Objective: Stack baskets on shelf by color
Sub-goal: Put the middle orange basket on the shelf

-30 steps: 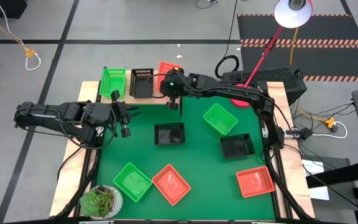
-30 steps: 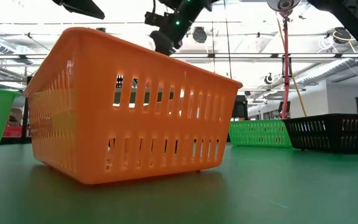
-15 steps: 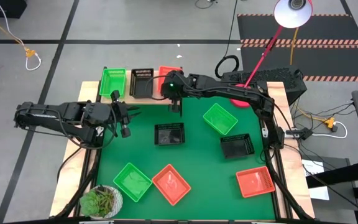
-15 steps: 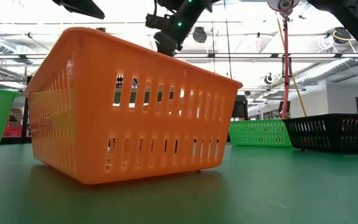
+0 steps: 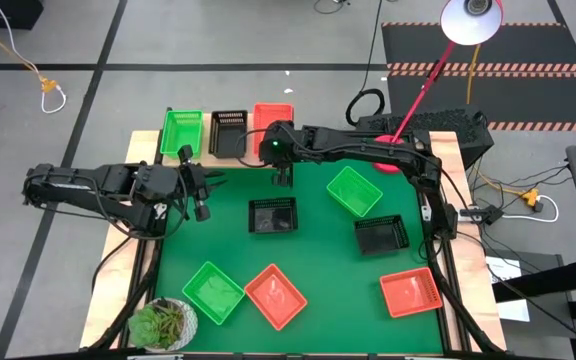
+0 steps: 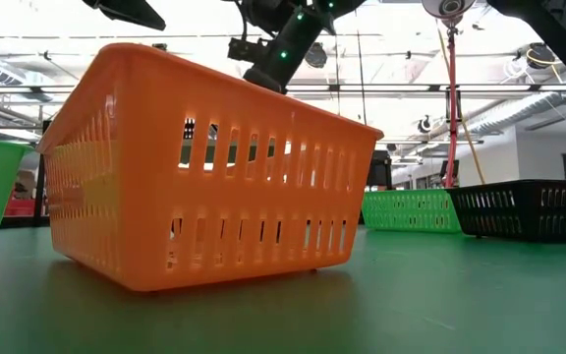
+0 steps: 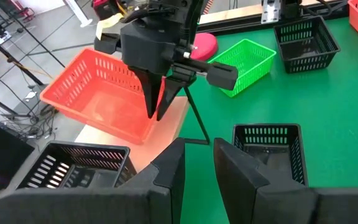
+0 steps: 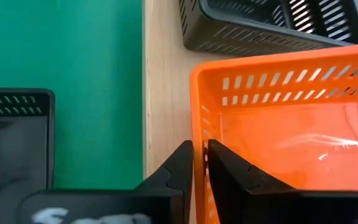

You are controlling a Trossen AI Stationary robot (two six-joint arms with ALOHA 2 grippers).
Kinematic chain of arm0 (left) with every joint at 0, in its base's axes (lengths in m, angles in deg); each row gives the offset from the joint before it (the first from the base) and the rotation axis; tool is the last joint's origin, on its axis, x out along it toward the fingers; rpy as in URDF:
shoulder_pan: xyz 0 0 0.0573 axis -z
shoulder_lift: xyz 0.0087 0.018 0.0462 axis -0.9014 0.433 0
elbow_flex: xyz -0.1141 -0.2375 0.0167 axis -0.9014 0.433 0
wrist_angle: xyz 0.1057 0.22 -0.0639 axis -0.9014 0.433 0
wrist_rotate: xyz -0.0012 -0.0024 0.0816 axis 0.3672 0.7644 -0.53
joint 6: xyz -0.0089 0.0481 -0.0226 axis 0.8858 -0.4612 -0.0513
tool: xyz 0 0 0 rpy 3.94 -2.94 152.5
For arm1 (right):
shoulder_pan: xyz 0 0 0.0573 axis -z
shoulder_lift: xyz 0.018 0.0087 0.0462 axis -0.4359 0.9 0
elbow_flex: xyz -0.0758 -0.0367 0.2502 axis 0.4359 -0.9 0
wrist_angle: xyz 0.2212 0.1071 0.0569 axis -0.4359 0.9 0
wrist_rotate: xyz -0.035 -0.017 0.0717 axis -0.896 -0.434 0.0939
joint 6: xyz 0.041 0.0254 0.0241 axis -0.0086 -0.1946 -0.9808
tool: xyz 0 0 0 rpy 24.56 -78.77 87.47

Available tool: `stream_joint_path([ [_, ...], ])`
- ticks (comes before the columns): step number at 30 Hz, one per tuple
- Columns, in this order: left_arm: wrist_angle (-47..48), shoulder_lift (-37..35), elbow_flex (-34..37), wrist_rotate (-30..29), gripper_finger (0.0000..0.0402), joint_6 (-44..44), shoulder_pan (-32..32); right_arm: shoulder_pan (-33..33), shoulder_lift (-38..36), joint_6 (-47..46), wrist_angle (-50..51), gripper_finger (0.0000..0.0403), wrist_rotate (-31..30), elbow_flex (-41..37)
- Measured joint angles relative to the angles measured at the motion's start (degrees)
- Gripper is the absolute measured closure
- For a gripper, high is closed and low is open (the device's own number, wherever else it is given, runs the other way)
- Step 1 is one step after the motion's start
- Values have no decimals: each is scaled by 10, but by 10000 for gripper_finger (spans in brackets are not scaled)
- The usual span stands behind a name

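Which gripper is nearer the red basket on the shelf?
Right. The right gripper is lowering to the red basket's near wall; the left gripper hangs over the mat, apart from the shelf.

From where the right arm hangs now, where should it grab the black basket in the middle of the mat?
Pinch the black basket's thin upright rim wall nearest the shelf, one finger inside, one outside, descending from above; its open top faces up, close below the right gripper.
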Motion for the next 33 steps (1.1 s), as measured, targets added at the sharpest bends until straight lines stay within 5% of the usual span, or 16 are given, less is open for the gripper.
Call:
stream_joint_path([
  [33,0,0,0,0,314,0,0,-19,-18,0,-16,348,-32,0],
])
